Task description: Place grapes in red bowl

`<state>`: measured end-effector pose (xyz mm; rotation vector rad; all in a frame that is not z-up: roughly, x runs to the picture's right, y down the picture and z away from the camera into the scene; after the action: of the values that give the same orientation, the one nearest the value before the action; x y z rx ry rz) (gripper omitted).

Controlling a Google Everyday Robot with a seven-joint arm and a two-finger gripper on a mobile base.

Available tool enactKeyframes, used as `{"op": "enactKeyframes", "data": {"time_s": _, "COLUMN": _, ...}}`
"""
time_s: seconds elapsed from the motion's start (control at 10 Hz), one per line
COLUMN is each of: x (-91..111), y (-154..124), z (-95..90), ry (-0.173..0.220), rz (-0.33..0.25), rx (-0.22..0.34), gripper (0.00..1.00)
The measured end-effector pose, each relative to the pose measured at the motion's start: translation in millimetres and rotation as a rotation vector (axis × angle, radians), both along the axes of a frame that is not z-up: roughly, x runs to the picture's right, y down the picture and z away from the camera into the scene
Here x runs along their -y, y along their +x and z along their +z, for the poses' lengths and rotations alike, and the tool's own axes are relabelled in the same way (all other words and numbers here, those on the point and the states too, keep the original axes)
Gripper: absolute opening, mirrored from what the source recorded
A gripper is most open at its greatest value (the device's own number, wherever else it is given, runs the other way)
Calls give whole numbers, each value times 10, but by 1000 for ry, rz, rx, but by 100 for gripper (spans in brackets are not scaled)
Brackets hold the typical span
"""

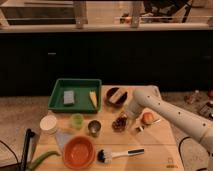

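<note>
The grapes [119, 123] are a small dark reddish bunch lying on the wooden table, right of the metal cup [93, 127]. My gripper [126, 117] hangs at the end of the white arm, which reaches in from the right. It sits right at the upper right edge of the grapes and hides part of them. The red bowl [78, 141] is wide and orange-red. It stands at the front left of the table, well apart from the gripper, and looks empty.
A green tray [75, 104] with a sponge and a yellow item sits at the back left. A dark brown bowl [116, 96], an orange fruit [148, 118], a green cup [76, 120], a white container [49, 123] and a brush [118, 154] lie around.
</note>
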<state>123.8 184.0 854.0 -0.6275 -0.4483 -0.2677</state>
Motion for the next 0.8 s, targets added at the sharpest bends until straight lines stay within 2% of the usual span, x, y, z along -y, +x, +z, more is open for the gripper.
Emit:
{"op": "enactKeyframes", "data": {"time_s": 0.4, "x": -52, "y": 59, "z": 12, "ry": -3, "rz": 7, "rx": 11, "gripper": 1}}
{"op": "enactKeyframes", "data": {"time_s": 0.8, "x": -62, "y": 54, "z": 9, "ry": 12, "rz": 1, "rx": 27, "gripper": 0}}
